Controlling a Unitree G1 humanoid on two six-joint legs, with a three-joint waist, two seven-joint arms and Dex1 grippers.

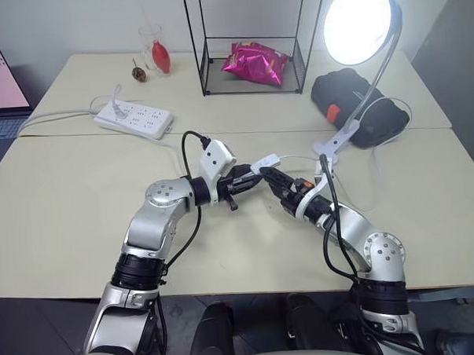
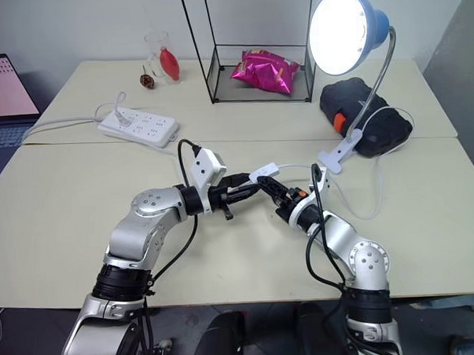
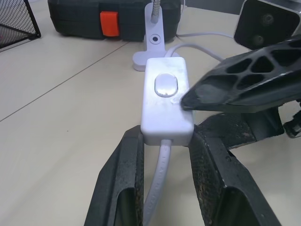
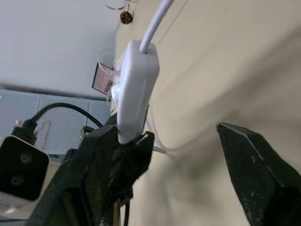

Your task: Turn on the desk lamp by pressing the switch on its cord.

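Observation:
The desk lamp [image 1: 360,19] stands lit at the back right, with its blue shade facing me and its white clip base [image 1: 338,142] on the table. My left gripper [image 1: 249,177] is shut on the small white switch [image 3: 167,101] and holds it just above the table's middle. The thin white cord [image 3: 157,183] runs out between its fingers. My right gripper [image 1: 272,176] is open beside it. One of its black fingers [image 3: 235,89] rests its tip on the switch's top, next to the oval button. Its other finger [image 4: 249,160] stands well apart.
A white power strip [image 1: 134,117] lies at the back left. A black case with an orange latch [image 1: 360,105] sits behind the lamp's clip. At the back stand a glass and a wire rack holding a pink bag [image 1: 252,63], with a laptop [image 1: 1,85] at far left.

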